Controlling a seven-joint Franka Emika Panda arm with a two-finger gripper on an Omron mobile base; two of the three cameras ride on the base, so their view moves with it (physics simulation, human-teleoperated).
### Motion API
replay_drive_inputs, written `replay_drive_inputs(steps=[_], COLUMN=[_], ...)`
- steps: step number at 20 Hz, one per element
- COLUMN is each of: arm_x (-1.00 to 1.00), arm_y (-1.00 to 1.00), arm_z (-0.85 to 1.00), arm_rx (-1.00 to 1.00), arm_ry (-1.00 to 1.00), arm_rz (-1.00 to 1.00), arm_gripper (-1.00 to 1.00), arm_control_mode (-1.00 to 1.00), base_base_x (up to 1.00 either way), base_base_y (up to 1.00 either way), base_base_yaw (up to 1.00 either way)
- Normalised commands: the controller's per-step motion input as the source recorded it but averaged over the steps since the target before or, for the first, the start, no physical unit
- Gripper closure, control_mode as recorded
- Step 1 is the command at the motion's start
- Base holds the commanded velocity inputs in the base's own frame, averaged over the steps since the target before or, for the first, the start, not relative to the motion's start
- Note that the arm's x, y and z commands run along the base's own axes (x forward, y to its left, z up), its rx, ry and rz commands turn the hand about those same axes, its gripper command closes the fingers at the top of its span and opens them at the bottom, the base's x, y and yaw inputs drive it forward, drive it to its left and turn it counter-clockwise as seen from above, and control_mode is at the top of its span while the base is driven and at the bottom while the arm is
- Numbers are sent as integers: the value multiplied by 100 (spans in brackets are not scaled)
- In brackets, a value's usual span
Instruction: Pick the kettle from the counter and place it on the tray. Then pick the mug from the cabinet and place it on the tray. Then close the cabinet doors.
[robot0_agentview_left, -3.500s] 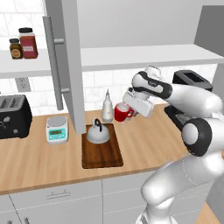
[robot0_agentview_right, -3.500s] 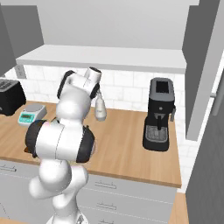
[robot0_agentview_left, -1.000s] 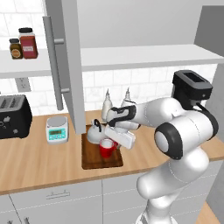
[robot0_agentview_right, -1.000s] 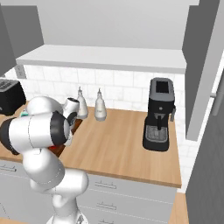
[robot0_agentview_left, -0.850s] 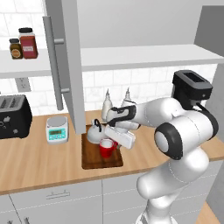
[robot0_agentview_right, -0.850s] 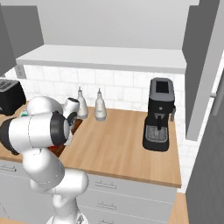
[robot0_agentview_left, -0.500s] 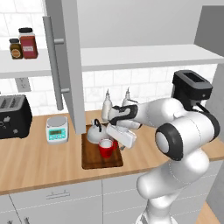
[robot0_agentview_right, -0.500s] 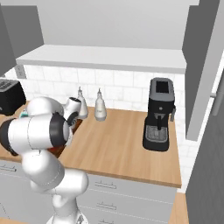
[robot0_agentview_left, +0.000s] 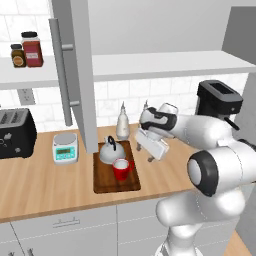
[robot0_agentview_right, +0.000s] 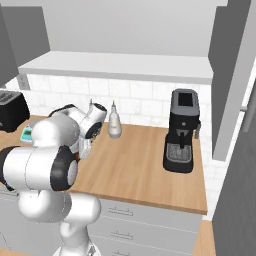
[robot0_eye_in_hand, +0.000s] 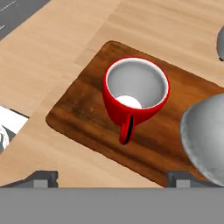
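Tray (robot0_eye_in_hand: 87, 109); mug (robot0_eye_in_hand: 135, 94) below open gripper (robot0_eye_in_hand: 111, 177).

In the hand view the kettle (robot0_eye_in_hand: 205, 140) is cut off by the right edge, so its handle and knob are out of frame, and the tray (robot0_eye_in_hand: 87, 109) runs off at the right and under the bottom band. In the right base view the robot's own white arm covers the tray, and the scale (robot0_agentview_right: 27, 133) peeks out as a sliver at the arm's left. In the left base view the open cabinet door (robot0_agentview_left: 77, 75) hides part of the shelf behind it, the toaster (robot0_agentview_left: 15, 134) is clipped by the left edge, and the jar labels are too small to read.
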Motion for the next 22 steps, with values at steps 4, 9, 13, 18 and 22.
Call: replay_drive_inputs(steps=[4,9,13,18,22], arm_x=[-21,-24,-36,-59,-70], arm_y=[-41,-39,-49,-56,-48], arm_z=[67,60,51,27,-3], arm_rx=[13,5,4,16,26], arm_ry=[-3,-2,-1,-7,-25], arm_rz=[-16,-19,-21,-26,-21], arm_gripper=[-100,-100,-100,-100,-100], arm_control_mode=[-100,-100,-100,-100,-100], base_base_x=[0,0,0,0,0], base_base_y=[0,0,0,0,0], base_base_yaw=[0,0,0,0,0])
